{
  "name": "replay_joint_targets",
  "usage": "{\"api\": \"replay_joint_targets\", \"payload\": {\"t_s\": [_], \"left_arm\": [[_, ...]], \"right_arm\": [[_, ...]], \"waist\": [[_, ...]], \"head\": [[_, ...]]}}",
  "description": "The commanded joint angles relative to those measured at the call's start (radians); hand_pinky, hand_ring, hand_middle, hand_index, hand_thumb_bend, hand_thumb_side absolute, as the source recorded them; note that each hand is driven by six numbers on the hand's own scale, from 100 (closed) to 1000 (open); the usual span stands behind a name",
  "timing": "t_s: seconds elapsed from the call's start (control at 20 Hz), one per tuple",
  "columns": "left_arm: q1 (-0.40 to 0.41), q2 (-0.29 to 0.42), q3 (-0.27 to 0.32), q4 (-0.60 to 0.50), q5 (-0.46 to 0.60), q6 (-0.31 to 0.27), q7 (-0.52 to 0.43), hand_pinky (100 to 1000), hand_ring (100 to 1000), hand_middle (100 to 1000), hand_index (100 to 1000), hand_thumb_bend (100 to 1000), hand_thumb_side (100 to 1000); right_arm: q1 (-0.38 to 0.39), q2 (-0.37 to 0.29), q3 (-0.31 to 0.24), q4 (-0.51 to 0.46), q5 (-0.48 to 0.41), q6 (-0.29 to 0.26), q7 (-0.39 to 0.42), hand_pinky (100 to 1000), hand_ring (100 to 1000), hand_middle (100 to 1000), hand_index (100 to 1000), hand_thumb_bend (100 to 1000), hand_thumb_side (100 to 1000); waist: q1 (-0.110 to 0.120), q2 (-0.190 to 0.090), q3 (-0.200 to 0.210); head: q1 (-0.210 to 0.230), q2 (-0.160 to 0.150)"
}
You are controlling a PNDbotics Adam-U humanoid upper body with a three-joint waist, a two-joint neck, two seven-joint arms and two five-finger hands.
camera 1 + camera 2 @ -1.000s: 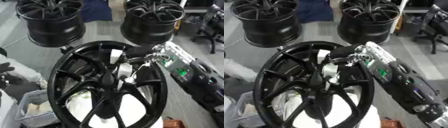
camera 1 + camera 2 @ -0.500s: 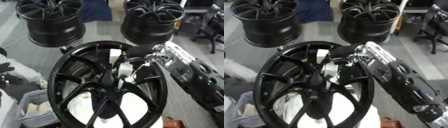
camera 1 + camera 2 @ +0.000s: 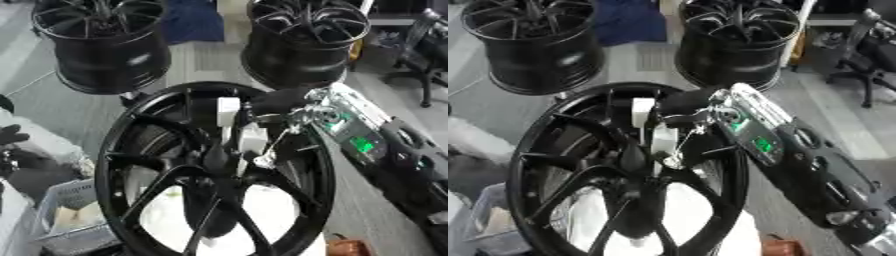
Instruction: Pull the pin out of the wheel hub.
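The right arm (image 3: 798,165) is a bulky black casing with round recessed joint covers and a silver panel along its top. A small green lit patch (image 3: 761,145) glows on it. Its right hand (image 3: 293,107) is dark with silver metal parts at the wrist.

Right arm reaching in from lower right, right hand (image 3: 278,106) fingers curled (thumb hidden)

Wheel hub (image 3: 175,165) glossy black metal; pin (image 3: 228,111) matt white plastic.

No legible text, labels, brands, numbers anywhere. Green display (image 3: 763,145) on right forearm glows, content unreadable.
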Motion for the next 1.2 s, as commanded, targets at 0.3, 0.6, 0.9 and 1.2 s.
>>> {"api": "replay_joint_targets", "payload": {"t_s": [0.3,0.6,0.9,1.2], "left_arm": [[-0.011,0.012,-0.003,-0.015,0.001,-0.001,-0.003,525,502,634,756,100,822],[-0.010,0.012,-0.003,-0.015,0.001,0.000,-0.003,525,501,634,756,100,822],[-0.008,0.014,-0.003,-0.013,0.001,0.000,-0.004,525,501,634,756,100,822],[-0.006,0.022,0.003,-0.013,-0.002,0.001,0.001,526,501,634,756,100,824]], "right_arm": [[-0.034,-0.042,-0.036,-0.066,-0.057,0.043,-0.031,405,391,479,596,100,100],[-0.057,-0.055,-0.049,-0.100,-0.089,0.065,-0.037,373,360,454,568,100,100],[-0.102,-0.103,-0.067,-0.126,-0.144,0.084,-0.034,370,357,447,562,100,100],[-0.105,-0.262,-0.131,-0.207,-0.287,0.138,-0.046,365,354,435,552,100,100]], "waist": [[0.005,-0.009,-0.003],[0.005,-0.010,-0.003],[0.004,-0.014,-0.005],[-0.011,-0.014,-0.017]], "head": [[0.000,-0.002],[-0.001,-0.002],[0.000,-0.002],[0.018,-0.002]]}}
